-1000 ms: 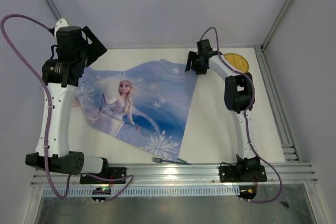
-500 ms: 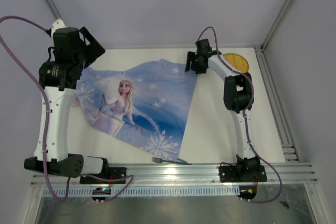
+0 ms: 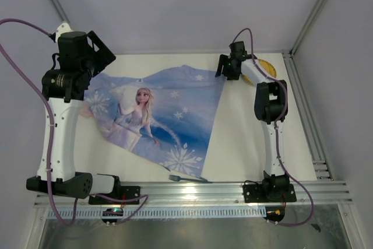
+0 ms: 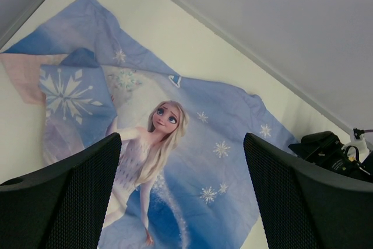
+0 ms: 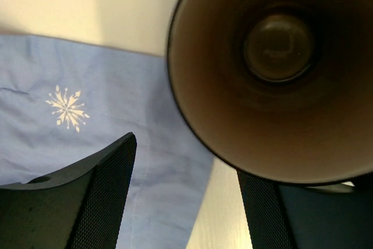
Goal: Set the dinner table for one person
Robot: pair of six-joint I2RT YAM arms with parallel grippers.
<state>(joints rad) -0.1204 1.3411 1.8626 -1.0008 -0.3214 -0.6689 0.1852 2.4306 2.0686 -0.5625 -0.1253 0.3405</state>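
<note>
On white worktop [image 3: 247, 138] beneath both arms, logged blue cloth [image 3: 175, 115]; fork [image 3: 183, 178] overhead only. Caught dark cup [image 5: 280, 86] solely via right wrist, beside right gripper [image 5: 186, 155], jaws spread. Left gripper [image 4: 182, 144] jaws spread too.

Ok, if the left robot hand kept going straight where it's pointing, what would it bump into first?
Most likely the blue cloth, about where the printed girl is. The left gripper, fingers open, frames that spot and nothing shows in between, though how far off it lies is unclear.
</note>
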